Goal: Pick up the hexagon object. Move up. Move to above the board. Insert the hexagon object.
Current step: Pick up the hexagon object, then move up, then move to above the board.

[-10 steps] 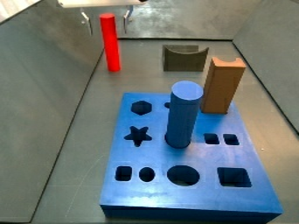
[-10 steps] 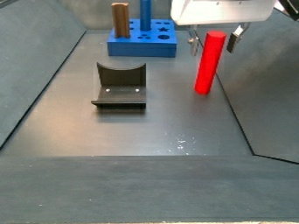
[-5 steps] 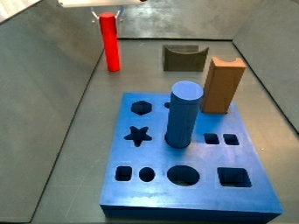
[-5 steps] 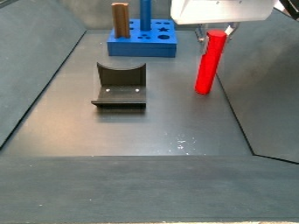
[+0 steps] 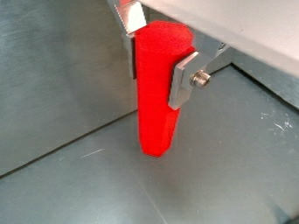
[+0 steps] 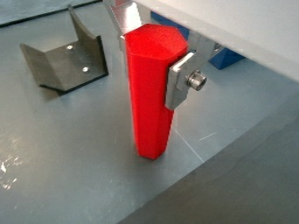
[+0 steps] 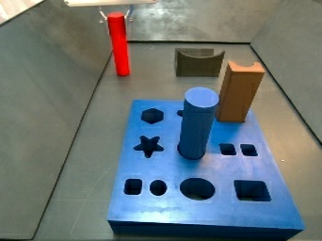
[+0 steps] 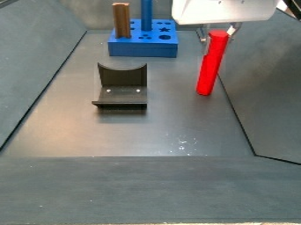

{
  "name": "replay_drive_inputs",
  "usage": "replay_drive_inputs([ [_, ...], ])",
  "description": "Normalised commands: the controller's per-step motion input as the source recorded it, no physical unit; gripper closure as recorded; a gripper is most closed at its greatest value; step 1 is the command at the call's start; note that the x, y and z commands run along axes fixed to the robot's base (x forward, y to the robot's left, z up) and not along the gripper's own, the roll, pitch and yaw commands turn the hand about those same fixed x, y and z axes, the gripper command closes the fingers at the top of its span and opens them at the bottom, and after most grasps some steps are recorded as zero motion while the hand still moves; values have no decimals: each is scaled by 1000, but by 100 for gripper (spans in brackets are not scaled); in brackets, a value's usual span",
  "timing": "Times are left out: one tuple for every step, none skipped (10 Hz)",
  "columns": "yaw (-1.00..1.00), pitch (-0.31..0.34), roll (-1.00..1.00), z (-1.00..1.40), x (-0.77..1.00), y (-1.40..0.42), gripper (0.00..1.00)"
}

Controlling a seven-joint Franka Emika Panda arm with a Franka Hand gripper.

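Observation:
The hexagon object is a tall glossy red rod [image 7: 120,47] standing upright on the grey floor near the far left wall; it also shows in the other side view [image 8: 209,63]. My gripper [image 7: 116,15] is shut on the rod's top end, also in a side view [image 8: 217,33]. Both wrist views show the silver fingers pressed flat against opposite faces of the rod [image 5: 156,114] [image 6: 149,114], with the gripper [image 5: 158,66] [image 6: 152,54] around its upper part. The blue board [image 7: 170,169] with cut-out holes lies apart from it [image 8: 129,48].
A blue cylinder [image 7: 198,122] and an orange-brown block [image 7: 238,91] stand in the board. A dark olive arch block [image 7: 198,62] sits on the floor beside the rod, also in a side view [image 8: 120,83] and a wrist view [image 6: 65,57]. Sloped grey walls enclose the floor.
The fingers stood apart on either side of the rod's top one second ago and have since closed on it. The rod still stands in the same spot.

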Motion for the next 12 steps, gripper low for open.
replay_drive_inputs([
  [0, 0, 0, 0, 0, 0, 100],
  [0, 0, 0, 0, 0, 0, 100],
  [0, 0, 0, 833, 0, 0, 100],
  [-18, 4, -7, 811, 48, 63, 100],
  [-21, 23, -14, 755, 40, 55, 100],
  [-25, 55, -33, 573, 23, 30, 100],
  [-25, 65, -44, 457, 17, 21, 100],
  [-24, 66, -58, 300, 10, 10, 100],
  [-23, 63, -64, 221, 8, 6, 100],
  [-6, 335, -24, 1000, 169, 129, 100],
  [-6, 333, -28, 1000, 176, 132, 100],
  [-15, 287, -29, 1000, 164, 124, 100],
])
